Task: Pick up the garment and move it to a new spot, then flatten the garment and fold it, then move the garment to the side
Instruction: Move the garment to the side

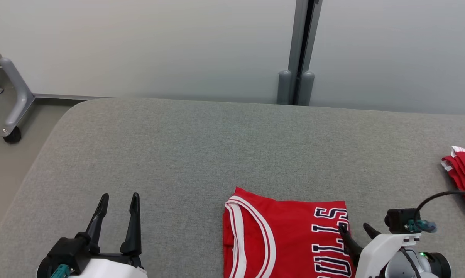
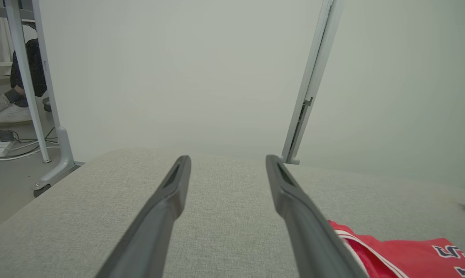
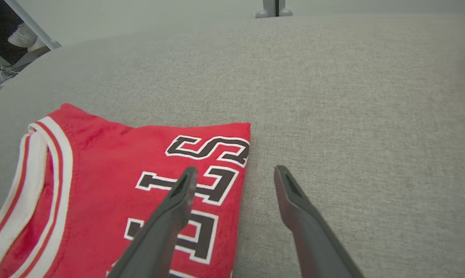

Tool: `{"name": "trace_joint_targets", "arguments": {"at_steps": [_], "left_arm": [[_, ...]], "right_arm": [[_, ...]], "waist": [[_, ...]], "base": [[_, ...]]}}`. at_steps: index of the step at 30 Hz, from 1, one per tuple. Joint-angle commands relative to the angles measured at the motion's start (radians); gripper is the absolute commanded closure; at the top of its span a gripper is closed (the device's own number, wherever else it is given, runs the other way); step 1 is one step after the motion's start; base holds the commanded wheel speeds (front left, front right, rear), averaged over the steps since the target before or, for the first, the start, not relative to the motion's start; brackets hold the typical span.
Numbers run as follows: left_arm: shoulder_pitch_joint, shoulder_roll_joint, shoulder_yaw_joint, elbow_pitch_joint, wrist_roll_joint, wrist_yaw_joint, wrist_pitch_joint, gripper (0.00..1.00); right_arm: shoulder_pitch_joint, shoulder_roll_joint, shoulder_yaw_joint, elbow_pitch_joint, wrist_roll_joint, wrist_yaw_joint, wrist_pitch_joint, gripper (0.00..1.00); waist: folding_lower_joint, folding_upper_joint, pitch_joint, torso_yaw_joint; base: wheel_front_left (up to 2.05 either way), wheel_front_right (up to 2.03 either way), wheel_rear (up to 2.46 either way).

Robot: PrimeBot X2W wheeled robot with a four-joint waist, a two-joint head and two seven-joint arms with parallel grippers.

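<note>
Both grippers stand with their fingers spread and nothing between them. My right gripper (image 1: 354, 227) sits low at the garment (image 1: 286, 231). In its wrist view one finger lies over the dark lettering and the other over bare desk (image 1: 217, 146), so the jaws straddle the near folded edge. I cannot tell whether the finger touches the cloth. That straddle reads to me as a line-up for pinching the edge, since a layered fold gives something firm to close on.

The garment itself, a red jersey with white-striped trim, lies as a compact rectangle running from this gripper toward my left arm. Its edges look square and its layers stacked. I judge the folding done and only the move to the side left.

My left gripper (image 1: 120, 197) waits well apart on the far side of the garment, over bare desk with its fingers pointing at the wall. I take it to be parked clear of the work.

Beyond the right gripper, away from the garment, a pile of red cloth (image 1: 464, 170) rests at the desk's edge, which may be where this one belongs.
</note>
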Motion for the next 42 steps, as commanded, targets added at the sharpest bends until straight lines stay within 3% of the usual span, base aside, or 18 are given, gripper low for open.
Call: {"name": "trace_joint_targets", "arguments": {"at_steps": [1,11,15,16,17,18,19,29,42], "left_arm": [[-0.018,0.000,-0.002,0.002,-0.004,-0.005,-0.001,0.00],[-0.029,-0.003,-0.008,0.010,-0.006,-0.007,-0.001,0.00],[-0.029,-0.004,-0.008,0.014,-0.004,-0.008,-0.001,0.00],[-0.029,-0.004,-0.008,0.017,-0.004,-0.009,-0.001,0.00],[-0.030,-0.005,-0.007,0.018,-0.003,-0.009,-0.001,0.00],[-0.030,-0.005,-0.006,0.019,-0.002,-0.009,-0.001,0.00],[-0.031,-0.004,-0.005,0.018,0.000,-0.010,-0.001,0.00],[-0.064,-0.005,-0.039,0.012,0.005,-0.026,-0.001,0.00],[-0.111,-0.010,-0.072,0.017,0.002,-0.039,-0.001,0.00]], "right_arm": [[-0.015,0.001,-0.001,0.018,0.016,0.001,0.047,0.00],[0.015,0.022,-0.025,0.069,0.072,0.001,0.207,0.00],[0.029,0.028,-0.024,0.065,0.094,0.001,0.229,0.00],[0.030,0.029,-0.024,0.062,0.098,0.001,0.225,0.04],[0.031,0.029,-0.025,0.058,0.101,0.001,0.219,0.50],[0.030,0.029,-0.026,0.054,0.102,0.001,0.214,0.67],[0.028,0.029,-0.025,0.050,0.102,0.001,0.207,1.00],[-0.026,0.001,-0.019,0.009,0.083,0.001,0.120,1.00],[-0.104,-0.040,0.027,-0.055,0.071,0.001,0.044,1.00]], "waist": [[0.0000,-0.0001,0.010,0.024],[0.0000,-0.0001,0.025,0.071],[0.0000,-0.0001,0.025,0.078],[0.0000,-0.0001,0.024,0.078],[0.0000,-0.0001,0.024,0.078],[0.0000,-0.0001,0.023,0.076],[0.0000,-0.0001,0.022,0.074],[0.0000,-0.0001,0.023,-0.012],[0.0000,-0.0001,0.067,-0.284]], "base": [[0.00,0.00,0.00],[0.00,0.00,0.00],[0.00,0.00,0.00],[0.00,0.00,0.00],[0.00,0.00,0.00],[0.00,0.00,0.00],[0.00,0.00,0.00],[0.00,0.00,0.00],[0.00,0.00,0.00]]}}
